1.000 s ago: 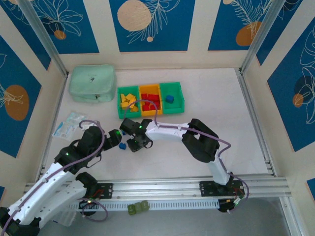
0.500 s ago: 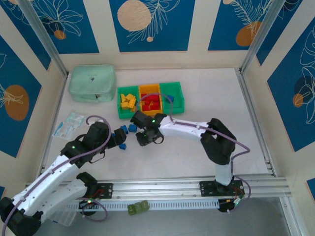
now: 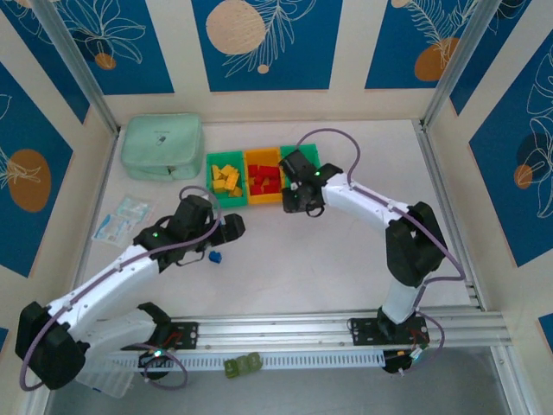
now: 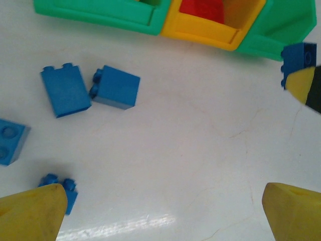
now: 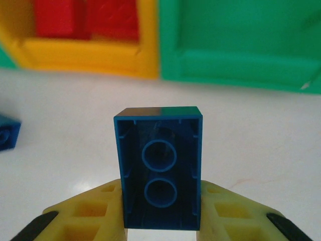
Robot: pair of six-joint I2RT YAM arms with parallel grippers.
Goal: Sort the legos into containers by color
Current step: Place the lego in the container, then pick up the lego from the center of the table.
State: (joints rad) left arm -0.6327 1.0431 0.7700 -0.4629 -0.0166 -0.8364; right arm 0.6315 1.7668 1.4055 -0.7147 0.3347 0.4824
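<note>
**Blue brick held at the bins, more blue ones loose on the table**

A white, faintly scuffed table (image 3: pixel 346 268) sits inside a small booth. Its cream walls (image 3: pixel 350 52) carry deep blue panels with pale leaf drawings and orange discs. Silver posts (image 3: pixel 454 65) slant up at the back corners. A metal rail (image 3: pixel 294 333) runs along the near edge, and an olive block (image 3: pixel 244 365) lies just in front of it.

Toward the back stand three joined bins (image 3: pixel 220 202). The left green one holds yellow bricks (image 3: pixel 226 177) and the orange middle one holds red bricks (image 3: pixel 266 179). The right green one is partly hidden by the right arm. A mint pouch (image 3: pixel 162 147) lies left of the bins, near the back wall. A clear packet (image 3: pixel 121 216) lies nearer the left wall.

The right gripper (image 5: pixel 160 223) is clamped on a blue brick (image 5: pixel 159 168). The brick's hollow underside, with two round tubes, faces the wrist camera. It is held just in front of the right green bin's near wall.

The left gripper (image 4: pixel 160 213) has its jaws spread wide and grips nothing, above the table in front of the bins. Four loose bricks (image 4: pixel 65 90), all blue, lie on the table below it. Two lie just beside each other, one lies at the left edge of the wrist view, and a smaller one lies by the left finger.
</note>
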